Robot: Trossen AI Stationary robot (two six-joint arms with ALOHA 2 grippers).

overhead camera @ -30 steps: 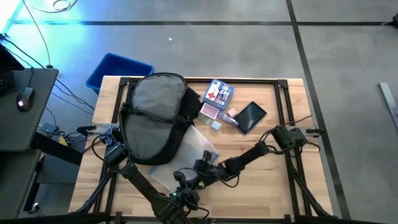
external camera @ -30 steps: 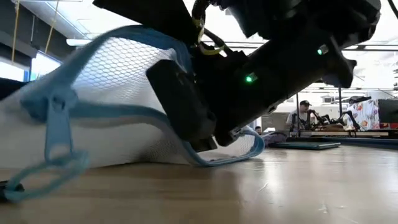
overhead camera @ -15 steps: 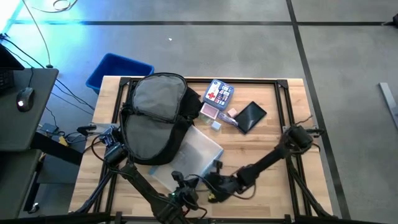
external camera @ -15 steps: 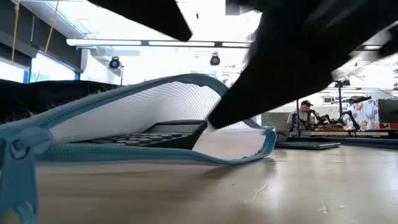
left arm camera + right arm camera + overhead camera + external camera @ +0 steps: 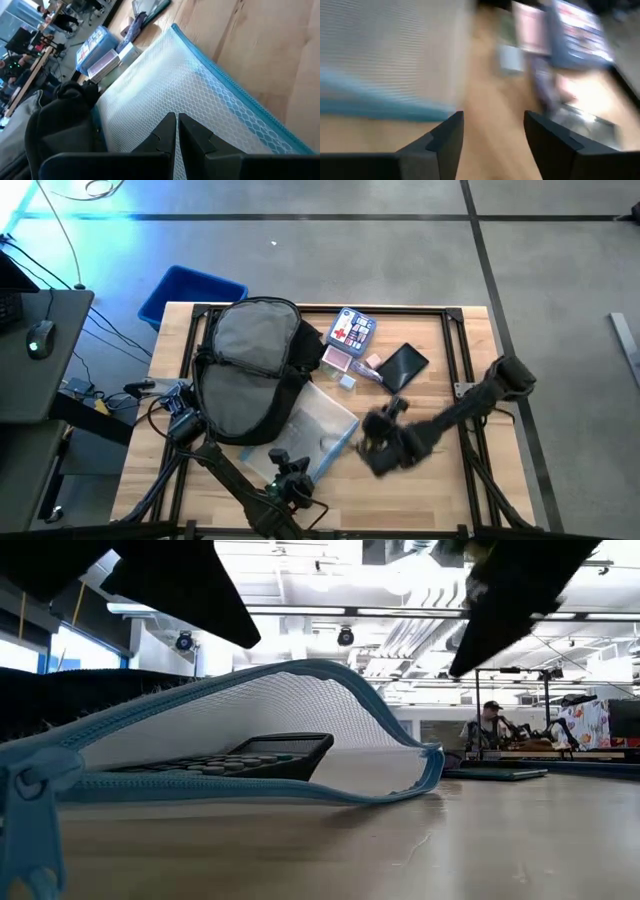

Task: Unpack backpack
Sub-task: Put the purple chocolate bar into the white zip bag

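A large black fabric backpack (image 5: pixel 250 370) with grey panel slumps at the wooden table's (image 5: pixel 470 490) left edge, partly covering a clear mesh zip pouch (image 5: pixel 310 435); right gripper (image 5: pixel 375 442) released, left gripper (image 5: pixel 285 470) clenched empty

The right wrist view is smeared by blur, so the small items past the pouch (image 5: pixel 385 55) can't be made out. The calculator (image 5: pixel 235 755) is half hidden inside the mesh.

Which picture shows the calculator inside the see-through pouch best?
The low view: the calculator lies dark inside the mesh pouch, keys showing. The high and wrist views show only the pouch, not the calculator clearly.
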